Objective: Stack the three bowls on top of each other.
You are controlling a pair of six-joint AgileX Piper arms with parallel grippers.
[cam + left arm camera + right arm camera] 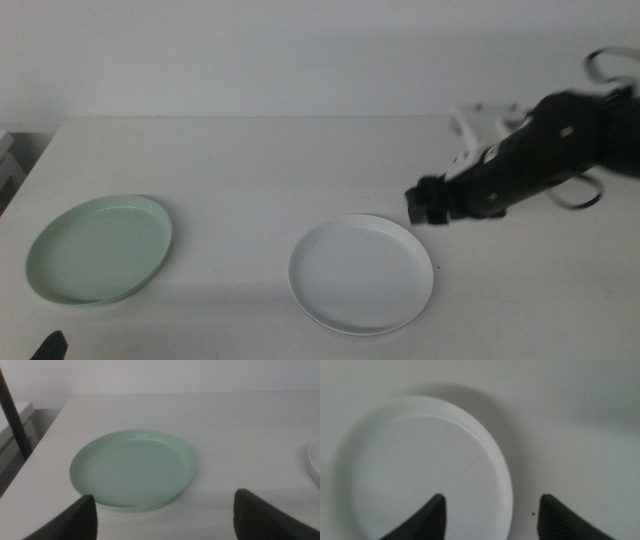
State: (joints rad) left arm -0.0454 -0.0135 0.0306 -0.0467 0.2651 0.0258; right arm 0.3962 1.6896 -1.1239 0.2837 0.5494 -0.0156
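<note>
Middle view: the mint green bowl [99,248] lies at nine o'clock on the counter [250,170], the white bowl [361,272] at five, right gripper [430,203] hanging just past its two o'clock rim. Left wrist view: the left gripper [165,512] waits with fingers [80,520] wide before the green bowl. Right wrist view: the right fingers [432,515] are half open, straddling the white bowl's rim.

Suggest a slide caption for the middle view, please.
Right gripper hovers open beside the white bowl; green bowl sits apart.

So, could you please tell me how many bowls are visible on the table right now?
2: a green bowl near the table's left edge, and a white bowl centre-right. A third may be hidden.
</note>
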